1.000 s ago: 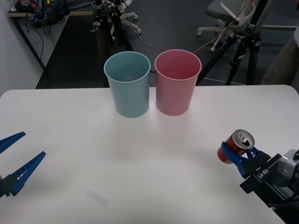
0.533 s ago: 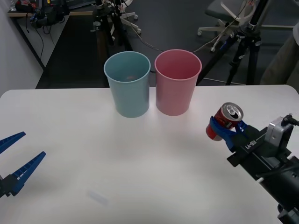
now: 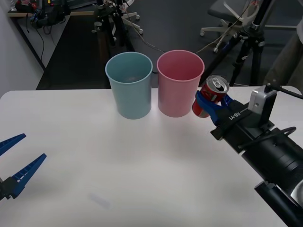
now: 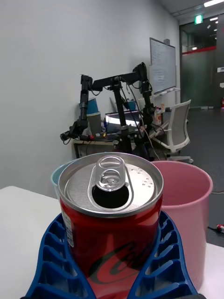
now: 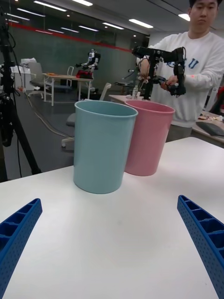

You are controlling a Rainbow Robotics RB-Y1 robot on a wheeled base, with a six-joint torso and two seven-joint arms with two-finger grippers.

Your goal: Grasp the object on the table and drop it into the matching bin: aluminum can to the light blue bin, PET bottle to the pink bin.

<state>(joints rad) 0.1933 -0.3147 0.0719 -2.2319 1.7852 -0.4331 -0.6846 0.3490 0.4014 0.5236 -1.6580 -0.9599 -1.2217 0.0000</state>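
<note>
My right claw [image 3: 211, 100] pinches the can [image 3: 210, 95] upright at 3 o'clock of the pink bin [image 3: 179, 83], carried high to clear rims toward the blue bin [image 3: 129, 85]; left claw [image 3: 13, 163] spread, parked.

Lower body of the aluminum can [image 4: 112, 219] concealed between the blue fingers [image 4: 51, 261] of the right gripper [image 3: 211, 105]; underside cut off at the wrist picture's edge. Near wall of the pink bin [image 3: 180, 82] partly masked by the can in the front view. Left gripper [image 3: 14, 163] cropped at the table's [image 3: 118, 165] left edge. Interior floor of the light blue bin [image 3: 129, 85] indistinct.
</note>
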